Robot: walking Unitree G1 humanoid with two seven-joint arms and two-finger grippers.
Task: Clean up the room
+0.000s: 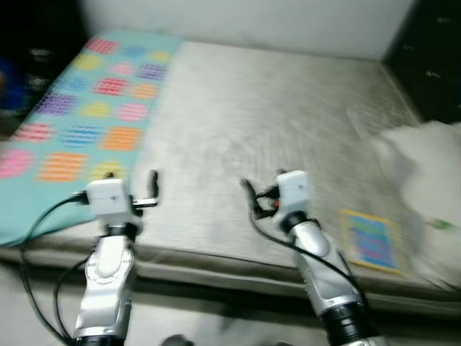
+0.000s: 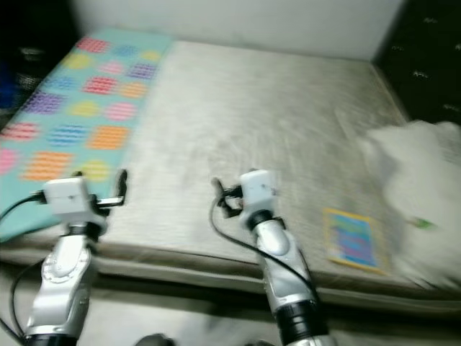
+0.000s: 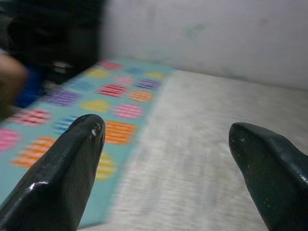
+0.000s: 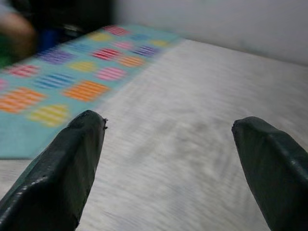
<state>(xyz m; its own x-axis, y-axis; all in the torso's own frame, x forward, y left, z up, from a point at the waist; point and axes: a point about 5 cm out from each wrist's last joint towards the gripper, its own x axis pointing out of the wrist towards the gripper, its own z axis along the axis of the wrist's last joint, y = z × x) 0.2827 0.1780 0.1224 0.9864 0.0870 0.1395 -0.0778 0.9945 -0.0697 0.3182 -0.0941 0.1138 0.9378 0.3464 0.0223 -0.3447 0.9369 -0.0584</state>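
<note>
1. Nearest the camera, both silver arms reach forward over the near edge of the bed [image 1: 238, 122]. The left claw [image 1: 153, 189] and the right claw [image 1: 250, 194] are each spread wide and hold nothing; both wrist views show a broad gap between the black fingers [image 3: 62, 178] with bare mattress beyond. The head views are blurred, which suggests the robot is in motion, so the arms are probably held out level as a carrying-ready pose, not a reach at anything in particular.

2. Just beyond the right arm, near the bed's front edge, a small flat colourful book or card [image 1: 370, 240] lies on the grey mattress, a little to the right of the right claw and apart from it. It looks like a loose item that tidying would deal with, and it is the closest candidate.

3. Further right, a white crumpled cloth or pillow [image 1: 425, 180] is heaped at the right side of the bed; blur hides what it is exactly.

4. On the left side, a teal blanket [image 1: 94, 108] with coloured striped squares runs toward the far wall, spread flat and ending just short of the near edge.
</note>
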